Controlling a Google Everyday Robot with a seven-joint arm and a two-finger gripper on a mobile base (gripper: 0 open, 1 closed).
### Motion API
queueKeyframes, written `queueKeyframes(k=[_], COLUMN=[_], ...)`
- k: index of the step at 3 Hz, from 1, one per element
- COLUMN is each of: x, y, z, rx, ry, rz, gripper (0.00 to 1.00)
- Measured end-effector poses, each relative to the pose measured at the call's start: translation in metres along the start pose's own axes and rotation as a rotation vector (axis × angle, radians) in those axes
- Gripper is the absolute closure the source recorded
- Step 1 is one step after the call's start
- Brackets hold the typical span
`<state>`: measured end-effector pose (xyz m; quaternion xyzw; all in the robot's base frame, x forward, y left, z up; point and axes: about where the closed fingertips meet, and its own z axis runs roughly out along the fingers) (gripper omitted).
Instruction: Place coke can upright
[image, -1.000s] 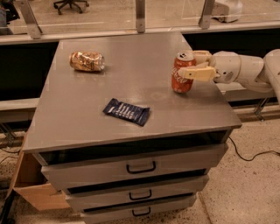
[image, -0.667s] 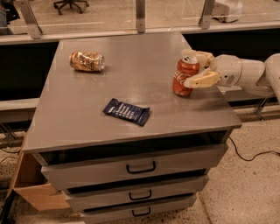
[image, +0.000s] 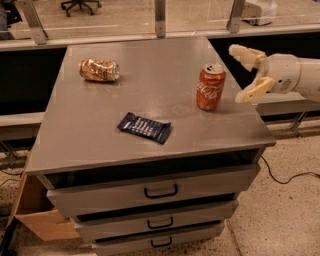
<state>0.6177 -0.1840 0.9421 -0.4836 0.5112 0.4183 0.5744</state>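
Camera view: coke can (image: 210, 87) stands upright on the counter (image: 150, 85), silver top and pull tab up, white script facing front. It sits close to the right edge, about halfway between the front and back corners.

Gripper (image: 235, 74) hangs just off the right edge, level with the can. Its fingers are spread wide with nothing between them. There is a clear gap between gripper and can, no contact.

Gold-tan can (image: 99, 70) lies on its side near the back-left corner, well apart from the coke can. A dark blue snack packet (image: 144, 127) lies flat mid-counter, toward the front edge.

Three drawers (image: 155, 190) below the front edge, top one slightly ajar. Cardboard box (image: 35, 220) on the floor by the front-left corner.
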Motion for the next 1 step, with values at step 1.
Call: queueKeyframes(k=[1], x=[-0.0719], y=[0.0080], z=[-0.0563], rx=[0.106], ry=[0.107], rz=[-0.110], gripper=[0.00])
